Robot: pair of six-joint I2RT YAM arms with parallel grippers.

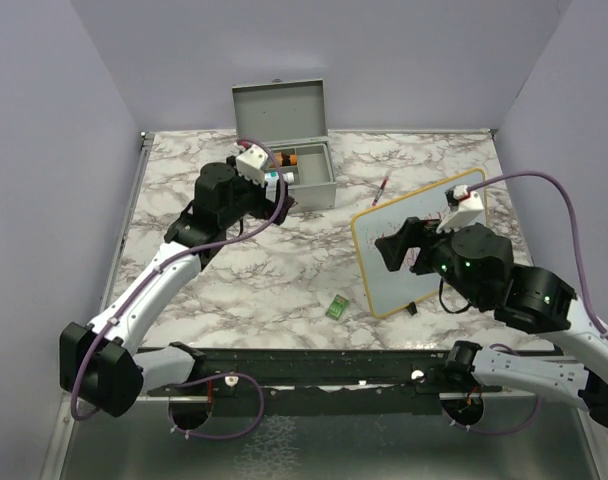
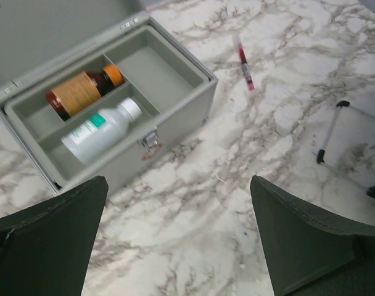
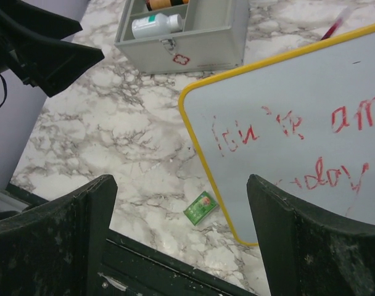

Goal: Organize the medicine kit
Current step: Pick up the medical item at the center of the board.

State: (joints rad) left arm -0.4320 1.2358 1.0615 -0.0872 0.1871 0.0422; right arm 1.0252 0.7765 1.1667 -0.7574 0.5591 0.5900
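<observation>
Left wrist view: the left pincer (image 2: 178,185), spread apart and empty, hangs just short of the open medicine kit (image 2: 187,117); the red marker (image 2: 244,61) ahead-right probably wants a crosswise, centred pinch.

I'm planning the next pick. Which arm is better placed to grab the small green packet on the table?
Probably right. The right gripper is open, and the green packet lies between its fingers in its wrist view. The left gripper hangs by the medicine kit, farther off.
</observation>
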